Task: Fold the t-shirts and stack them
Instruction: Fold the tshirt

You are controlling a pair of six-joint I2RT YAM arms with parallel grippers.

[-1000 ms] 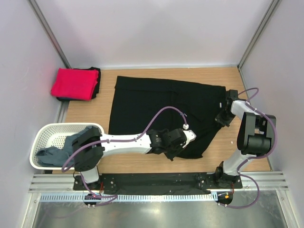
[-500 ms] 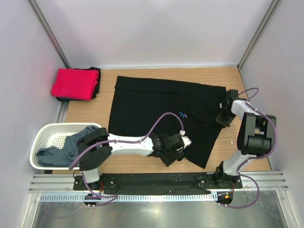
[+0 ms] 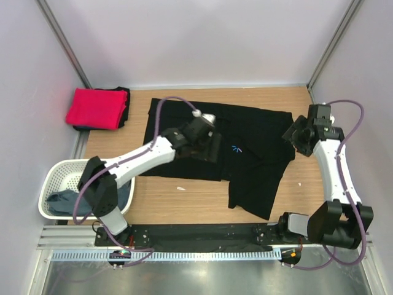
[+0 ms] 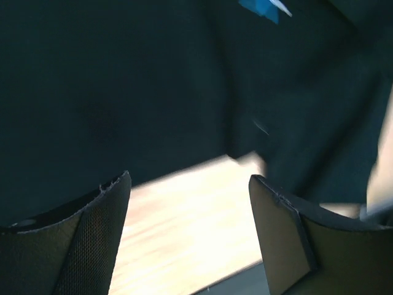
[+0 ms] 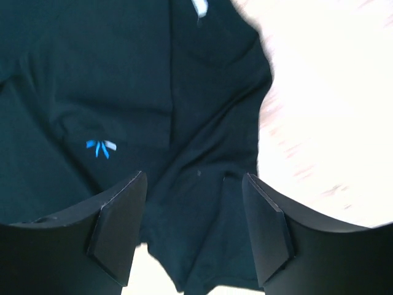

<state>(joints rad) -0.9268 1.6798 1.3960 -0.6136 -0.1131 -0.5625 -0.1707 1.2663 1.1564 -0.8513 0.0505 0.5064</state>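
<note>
The large black t-shirt (image 3: 252, 132) lies spread on the wooden table (image 3: 184, 200), its light-blue starburst mark (image 3: 236, 148) facing up. My left gripper (image 3: 209, 149) hovers over the shirt's left half, open and holding nothing; in the left wrist view (image 4: 189, 178) it looks down on the black cloth (image 4: 123, 92) and its hem. My right gripper (image 3: 291, 134) is open above the shirt's right edge, and its wrist view (image 5: 193, 175) shows the black cloth (image 5: 202, 203) and the mark (image 5: 100, 147). The red t-shirt (image 3: 95, 107) lies folded at the back left. The grey-blue t-shirt (image 3: 64, 200) lies in the basket.
A white lattice basket (image 3: 52, 175) stands at the front left beside the left arm's base. A dark folded cloth (image 3: 124, 104) shows under the red shirt. A small white scrap (image 3: 180, 188) lies on the bare wood in front of the black shirt. Walls close the table in.
Both grippers opened and let go of the black shirt. The left arm swung from the front edge back over the shirt's left half. The right arm rose and straightened. The starburst mark now shows.
</note>
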